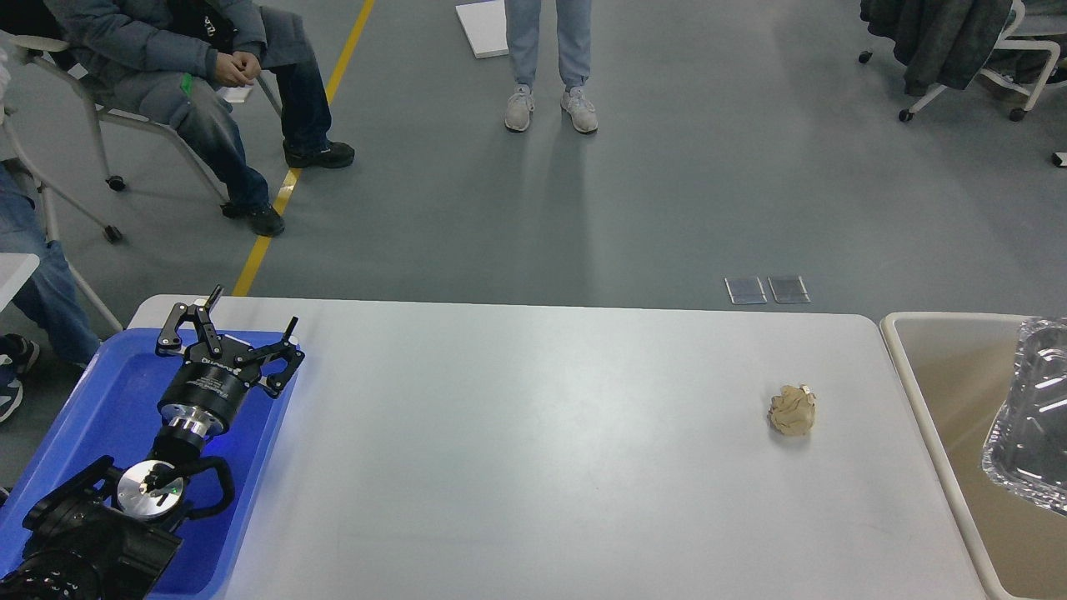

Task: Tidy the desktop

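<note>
The desktop [533, 450] is a wide white-grey tabletop with rounded corners. A crumpled beige paper ball [792, 409] lies on it at the right. My left gripper [242, 323] is open and empty, held over the far end of the blue tray [92, 400] at the left. A silver foil tray [1029, 417] is held by my right gripper over the beige bin [925, 400] at the right edge. My right gripper is out of view.
People sit on chairs at the far left and one person stands beyond the table. An office chair with a coat stands at the far right. Two small clear plates lie on the floor behind the table.
</note>
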Available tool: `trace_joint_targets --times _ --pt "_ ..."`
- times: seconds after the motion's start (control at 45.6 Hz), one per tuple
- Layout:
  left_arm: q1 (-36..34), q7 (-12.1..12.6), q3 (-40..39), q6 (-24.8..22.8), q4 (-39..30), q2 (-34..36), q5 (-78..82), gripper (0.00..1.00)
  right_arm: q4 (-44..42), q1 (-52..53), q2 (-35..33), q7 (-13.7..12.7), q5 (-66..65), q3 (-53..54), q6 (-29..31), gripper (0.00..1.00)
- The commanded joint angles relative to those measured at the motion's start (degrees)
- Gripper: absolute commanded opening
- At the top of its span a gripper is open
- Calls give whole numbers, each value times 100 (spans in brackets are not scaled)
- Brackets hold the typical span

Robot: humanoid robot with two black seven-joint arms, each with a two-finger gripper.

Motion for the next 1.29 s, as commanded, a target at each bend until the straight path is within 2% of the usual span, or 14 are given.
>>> trace_joint_targets --times 0.0,0.197,0.329,0.395,0.439,0.461,0.505,0.746,0.987,1.163,1.273 --pt "0 -1 -6 0 0 0 -5 100 -189 -369 115 -232 63 281 -319 11" --pt "0 -1 3 0 0 0 4 100 -189 -405 115 -224 63 281 -345 25" --pt "0 -9 3 0 0 0 -5 100 -189 -405 89 -224 71 289 -345 43" --pt "0 -9 -6 0 0 0 4 100 -180 -378 71 -224 80 298 -354 61" --pt "0 -9 3 0 0 0 -5 100 -180 -343 62 -215 80 307 -363 77" --pt "0 -1 3 0 0 0 -5 100 -172 -326 45 -215 89 324 -363 89" --pt "0 -1 3 0 0 0 -5 100 -163 -326 27 -215 106 394 -363 96" --pt "0 -9 3 0 0 0 -5 100 13 -71 -122 -215 107 746 -275 98" --pt "0 -9 3 0 0 0 -5 100 1278 1053 -842 -215 63 720 -205 100" --pt "0 -1 3 0 0 0 4 100 1884 2134 -1300 -224 -60 641 656 100" --pt "0 -1 3 0 0 0 4 100 2017 2714 -1484 -224 -446 501 982 100"
